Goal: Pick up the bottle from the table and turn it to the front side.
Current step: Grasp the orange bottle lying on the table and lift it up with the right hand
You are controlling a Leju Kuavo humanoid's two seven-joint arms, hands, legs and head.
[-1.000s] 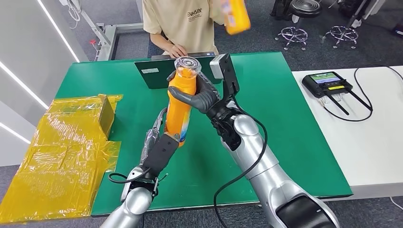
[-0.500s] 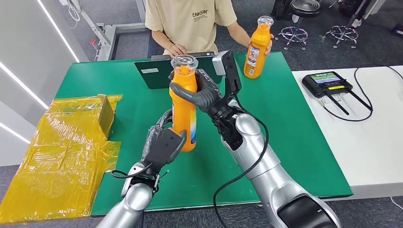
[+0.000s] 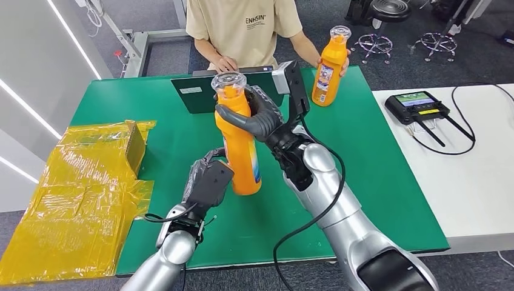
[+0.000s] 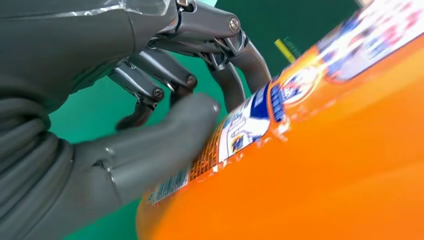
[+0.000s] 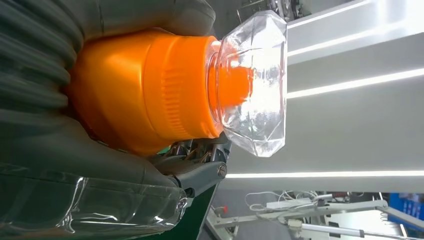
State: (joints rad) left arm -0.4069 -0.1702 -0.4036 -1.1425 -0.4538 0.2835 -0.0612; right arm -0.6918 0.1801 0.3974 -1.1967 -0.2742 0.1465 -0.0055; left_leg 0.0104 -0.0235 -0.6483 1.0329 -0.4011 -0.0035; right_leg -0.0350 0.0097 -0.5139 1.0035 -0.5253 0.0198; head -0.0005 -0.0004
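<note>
An orange bottle with a clear cap hangs tilted above the green table, its base toward me and to the right. My right hand grips it around the neck, just under the cap. The blue and white label faces right along the lower body. My left hand sits at the left side of the bottle's base. Its thumb lies against the label while the fingers stay spread apart beyond the bottle.
A person across the table holds a second orange bottle upright on the far edge. A dark green laptop lies in front of them. Cardboard wrapped in yellow tape covers the left edge. A controller rests on the white table at right.
The bottle's base has swung right. My left hand has come off the base to its left side. The person has brought a second bottle down to the table.
</note>
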